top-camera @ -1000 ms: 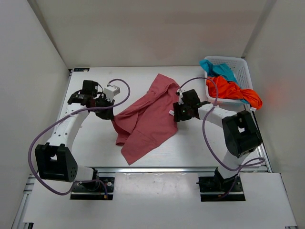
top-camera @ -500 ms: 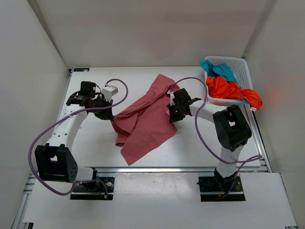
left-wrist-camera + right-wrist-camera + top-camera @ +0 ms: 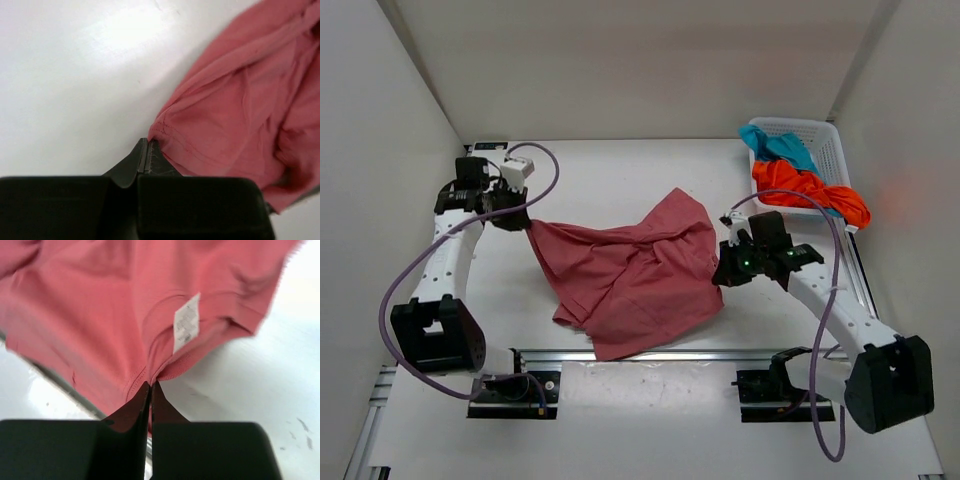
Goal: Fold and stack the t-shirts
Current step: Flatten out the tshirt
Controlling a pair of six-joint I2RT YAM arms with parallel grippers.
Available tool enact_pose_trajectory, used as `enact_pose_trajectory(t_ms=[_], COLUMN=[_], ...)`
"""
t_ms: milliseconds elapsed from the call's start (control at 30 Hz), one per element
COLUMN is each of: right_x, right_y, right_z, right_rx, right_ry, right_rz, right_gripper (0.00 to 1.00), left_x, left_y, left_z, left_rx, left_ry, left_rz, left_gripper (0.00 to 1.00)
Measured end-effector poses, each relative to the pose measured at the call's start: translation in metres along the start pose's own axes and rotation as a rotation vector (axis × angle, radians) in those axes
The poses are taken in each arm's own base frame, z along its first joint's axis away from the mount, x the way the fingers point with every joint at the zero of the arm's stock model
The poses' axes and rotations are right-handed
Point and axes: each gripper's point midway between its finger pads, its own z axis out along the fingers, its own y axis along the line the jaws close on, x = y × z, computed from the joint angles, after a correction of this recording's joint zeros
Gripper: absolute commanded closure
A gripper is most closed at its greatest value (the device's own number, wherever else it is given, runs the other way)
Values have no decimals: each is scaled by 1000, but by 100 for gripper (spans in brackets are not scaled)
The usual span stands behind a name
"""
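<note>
The rose-pink t-shirt [image 3: 625,270] hangs stretched between my two grippers over the middle of the table, its lower edge near the front rail. My left gripper [image 3: 523,222] is shut on a hemmed corner of the pink shirt [image 3: 235,100] at the left. At the right, my right gripper [image 3: 723,272] is shut on the ribbed neck edge of the pink shirt [image 3: 100,315], just below its white label [image 3: 186,322]. The orange t-shirt [image 3: 810,190] and the teal-blue t-shirt [image 3: 775,145] lie bunched in the basket.
A white lattice basket [image 3: 830,140] stands at the back right corner, with the orange shirt spilling over its front rim. A metal rail [image 3: 650,355] runs along the table's front edge. White walls close in the table on three sides.
The right gripper shut on the pink shirt's neck edge and pulled right and toward the front. The left gripper moved left and back. The shirt went from lying mostly on the table to hanging between them.
</note>
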Motion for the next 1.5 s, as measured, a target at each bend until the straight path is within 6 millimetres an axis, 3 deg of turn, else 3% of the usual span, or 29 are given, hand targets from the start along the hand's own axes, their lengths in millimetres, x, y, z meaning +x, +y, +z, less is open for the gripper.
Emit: enact_pose_trajectory(t_ms=[67,200,267,367,433,500,567,633,667,733,800,933,1000,1100,1200,1333,1500], right_x=[-1,-6,-21,-64,-103,-144,-173,-183,-182,-168,-144,-99,-79,-39,6,58,92], right_y=[-10,-26,-42,-73,-90,-99,-98,-91,-86,-76,-64,-44,-44,-43,-43,-43,-38], right_z=[-2,19,29,38,39,40,37,32,30,26,21,5,-1,1,11,16,14], right_rx=[20,45,76,159,216,263,292,312,319,338,344,321,331,337,337,341,334], right_ry=[-10,70,88,57,18,-46,-106,-133,-137,-123,-98,-64,-52,18,125,226,255], right_rz=[29,41,46,49,32,-2,-32,-65,-71,-104,-128,-106,-72,-12,53,155,242], right_gripper=[100,100,100,96,81,67,46,15,13,11,14,19,19,21,22,25,24], left_x=[-21,-80,-106,-132,-140,-147,-153,-152,-150,-130,-99,-19,32,104,154,177,182], left_y=[12,44,63,88,100,107,111,108,104,85,47,-73,-108,-117,-121,-132,-138], left_z=[1,11,18,30,38,43,43,37,32,22,16,21,26,33,33,31,32], left_rx=[-38,-122,-164,-223,-254,-273,-287,-289,-287,-285,-250,-26,92,174,226,272,293], left_ry=[-39,-146,-186,-214,-212,-204,-208,-205,-204,-176,-119,10,109,298,437,495,499], left_rz=[8,20,17,10,5,-4,-10,-4,10,77,183,487,584,625,669,750,800], left_gripper=[100,100,98,87,61,50,46,44,44,45,48,51,51,50,49,47,47])
